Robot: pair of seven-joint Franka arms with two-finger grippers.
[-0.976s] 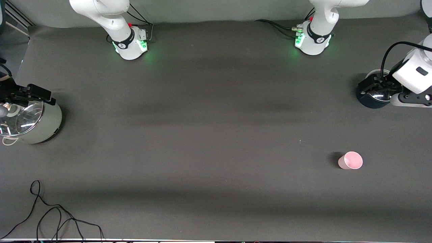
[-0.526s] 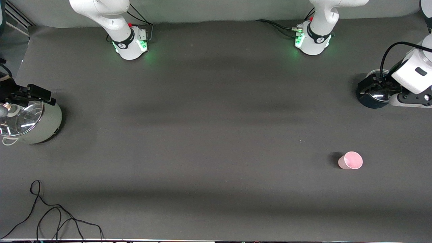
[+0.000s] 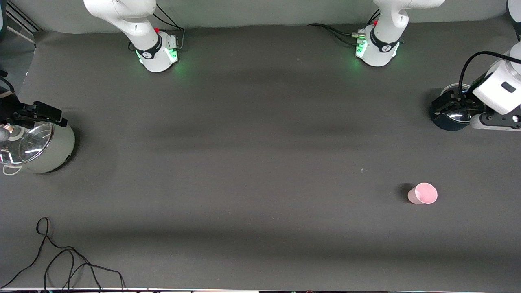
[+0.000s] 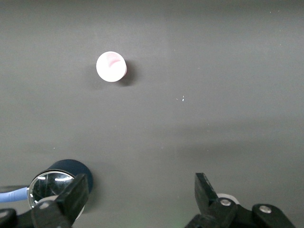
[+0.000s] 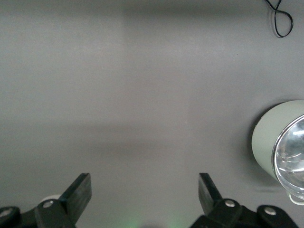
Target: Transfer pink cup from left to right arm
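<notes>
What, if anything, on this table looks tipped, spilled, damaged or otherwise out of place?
Nothing stands out. The pink cup stands upright on the mat, untouched, with no spill. The left tool is open over the dark pot; the right tool is open over the pale lidded pot. A loose black cable lies near the front edge.

A dark grey cloth covers the worktop [image 3: 252, 154], banded by soft shadows. A thin black cable [image 3: 61, 260] lies looped near its front edge, nearer the camera than the pale green lidded pot [image 3: 36, 146].
</notes>
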